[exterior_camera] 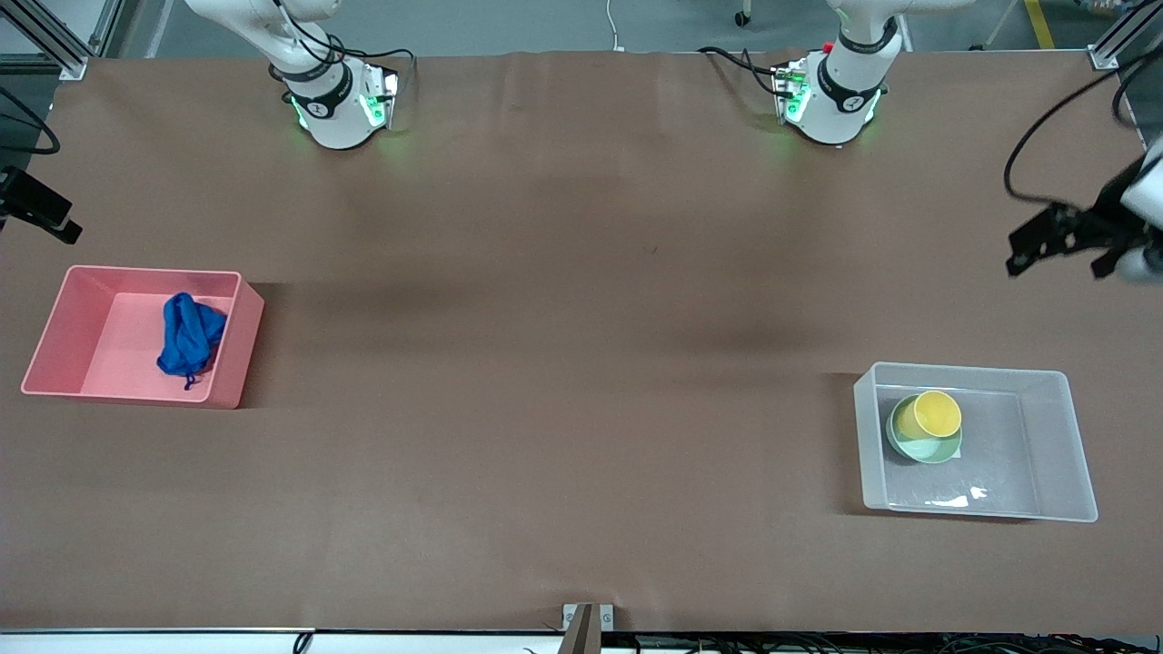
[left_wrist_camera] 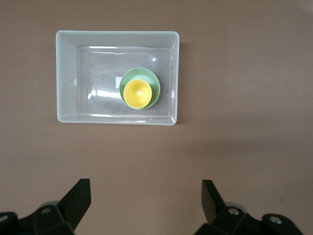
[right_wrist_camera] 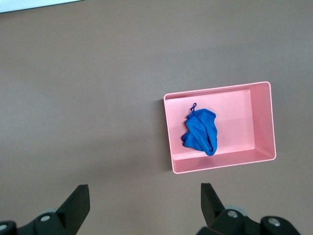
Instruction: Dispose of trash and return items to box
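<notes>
The blue cloth wad (exterior_camera: 189, 338) lies in the pink bin (exterior_camera: 65, 327) at the right arm's end of the table; it also shows in the right wrist view (right_wrist_camera: 200, 132). The yellow cup (exterior_camera: 937, 413) sits in the mint-green bowl (exterior_camera: 927, 447), inside the clear tub (exterior_camera: 1054, 436) at the left arm's end; the cup (left_wrist_camera: 137, 93), the bowl (left_wrist_camera: 153, 83) and the tub (left_wrist_camera: 66, 78) also show in the left wrist view. My left gripper (exterior_camera: 1063, 257) (left_wrist_camera: 145, 196) is open and empty, high over bare table beside the tub. My right gripper (exterior_camera: 41, 213) (right_wrist_camera: 145, 198) is open and empty, high over bare table beside the bin (right_wrist_camera: 261, 122).
Brown table cover (exterior_camera: 563, 363) spans the whole table. Both arm bases stand along the edge farthest from the front camera. A small metal bracket (exterior_camera: 588, 618) sits at the nearest edge.
</notes>
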`<action>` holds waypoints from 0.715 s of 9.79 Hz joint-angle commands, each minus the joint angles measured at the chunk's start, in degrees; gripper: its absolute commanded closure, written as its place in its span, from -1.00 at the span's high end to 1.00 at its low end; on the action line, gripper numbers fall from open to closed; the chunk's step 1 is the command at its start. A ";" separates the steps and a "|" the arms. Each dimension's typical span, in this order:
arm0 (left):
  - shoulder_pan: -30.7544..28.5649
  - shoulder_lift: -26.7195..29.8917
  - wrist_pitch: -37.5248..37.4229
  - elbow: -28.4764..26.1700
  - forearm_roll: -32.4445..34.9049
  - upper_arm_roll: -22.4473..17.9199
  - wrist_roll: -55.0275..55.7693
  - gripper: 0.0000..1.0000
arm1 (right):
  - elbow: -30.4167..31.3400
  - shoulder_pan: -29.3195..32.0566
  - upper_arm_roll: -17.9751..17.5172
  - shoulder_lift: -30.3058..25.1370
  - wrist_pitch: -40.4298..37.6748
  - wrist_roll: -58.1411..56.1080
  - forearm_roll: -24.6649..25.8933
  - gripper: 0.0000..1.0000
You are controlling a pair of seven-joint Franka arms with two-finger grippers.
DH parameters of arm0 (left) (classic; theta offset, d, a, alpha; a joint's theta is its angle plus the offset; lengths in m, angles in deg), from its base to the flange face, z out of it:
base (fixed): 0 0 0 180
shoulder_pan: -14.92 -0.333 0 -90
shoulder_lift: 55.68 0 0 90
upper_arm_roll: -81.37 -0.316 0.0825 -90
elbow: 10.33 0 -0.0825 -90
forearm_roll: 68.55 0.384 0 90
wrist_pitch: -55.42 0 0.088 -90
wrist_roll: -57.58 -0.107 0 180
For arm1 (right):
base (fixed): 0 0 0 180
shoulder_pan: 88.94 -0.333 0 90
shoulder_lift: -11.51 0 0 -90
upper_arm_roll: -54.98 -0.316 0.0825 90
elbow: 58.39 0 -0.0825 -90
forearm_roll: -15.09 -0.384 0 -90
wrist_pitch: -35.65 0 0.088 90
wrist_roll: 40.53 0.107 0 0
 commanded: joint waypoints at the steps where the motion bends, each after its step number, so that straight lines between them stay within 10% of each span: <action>1: -0.41 1.65 -0.30 -2.28 0.95 0.75 1.43 1.00 | -0.38 -0.09 -0.01 0.01 0.06 0.31 0.80 1.00; 5: -0.50 -8.88 -10.79 14.91 1.04 0.66 0.64 1.00 | -0.38 0.00 -0.01 0.01 0.41 0.22 0.80 1.00; 7: -0.41 -7.16 -12.07 13.91 0.51 0.66 1.17 1.00 | -0.38 0.00 -0.01 0.01 0.50 0.22 0.80 1.00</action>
